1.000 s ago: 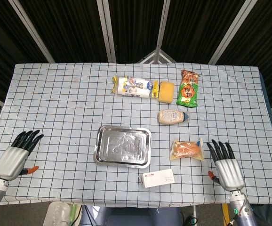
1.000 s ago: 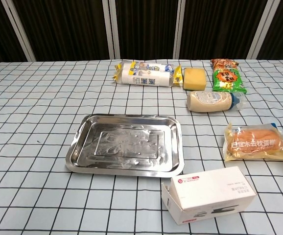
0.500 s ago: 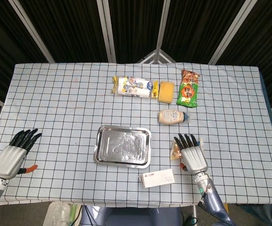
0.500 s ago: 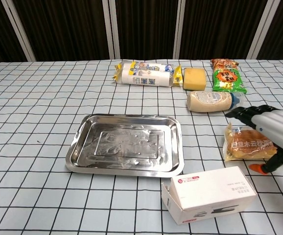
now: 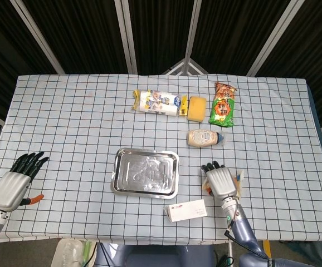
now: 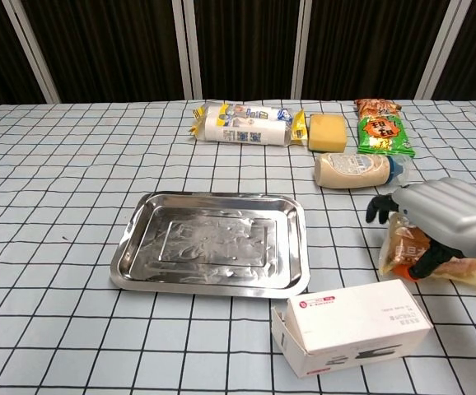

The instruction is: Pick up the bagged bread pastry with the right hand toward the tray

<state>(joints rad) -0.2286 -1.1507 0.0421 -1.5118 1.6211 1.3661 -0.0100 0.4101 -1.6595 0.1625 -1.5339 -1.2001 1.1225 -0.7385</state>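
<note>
The bagged bread pastry (image 6: 404, 248), an orange bun in a clear bag, lies on the checked cloth right of the steel tray (image 6: 128, 257). My right hand (image 6: 438, 211) lies over it. The fingers curl down over the bag's left end and the thumb presses its near side, so the hand grips it while it rests on the table. In the head view the right hand (image 5: 220, 181) covers nearly the whole bag, and only the edge of the bagged bread pastry (image 5: 238, 179) shows right of the tray (image 5: 117, 172). My left hand (image 5: 16, 181) rests open at the table's left edge.
A white carton (image 6: 352, 325) lies just in front of the bag, between it and the tray's near corner. A mayonnaise bottle (image 6: 353, 169) lies behind the bag. Further back are a yellow sponge (image 6: 327, 132), a green snack bag (image 6: 383, 134) and a wrapped roll (image 6: 242, 124).
My right hand moved left from the table's right side onto the bread bag and closed its fingers around it. The left hand barely moved.
</note>
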